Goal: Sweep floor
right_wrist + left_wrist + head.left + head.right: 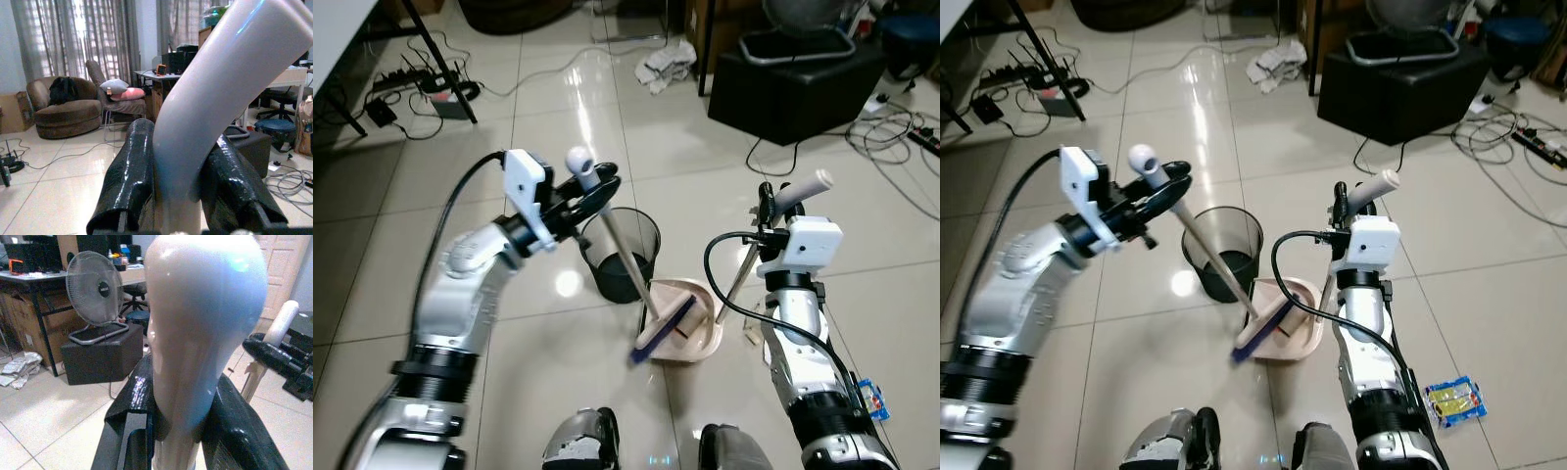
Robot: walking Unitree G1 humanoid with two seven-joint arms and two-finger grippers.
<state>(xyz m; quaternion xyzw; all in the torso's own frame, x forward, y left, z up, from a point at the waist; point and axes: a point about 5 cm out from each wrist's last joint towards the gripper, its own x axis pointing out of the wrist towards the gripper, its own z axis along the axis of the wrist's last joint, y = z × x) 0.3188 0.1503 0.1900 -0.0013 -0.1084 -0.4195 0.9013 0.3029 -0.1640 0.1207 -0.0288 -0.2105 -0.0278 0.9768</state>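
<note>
Glossy cream tile floor [862, 245] fills the frame, with open room at centre and clutter pushed to the edges. Cables and a power strip [426, 83] sprawl across the upper left, a crumpled cloth [668, 65] lies at top centre, a black box [798, 83] carrying a fan sits at upper right, and more cords [901, 132] trail off the right edge.

Centre stage: the left gripper [590, 191] comes in from the left, fingers clamped tight around the rounded top of the broom [625, 259], and the left wrist view shows both black fingers [132, 416] pressed against the pale knob. The broom's stick slants down and right, its blue bristles resting on the dustpan [690, 318] at lower centre.

Right gripper [771, 204], right of centre, is closed around the dustpan's long handle [800, 188], pale grip poking up beyond the fingers. A black mesh bin [620, 255] stands just left of the dustpan, touching or nearly so. A small blue packet [1452, 399] lies at lower right beside the right arm.
</note>
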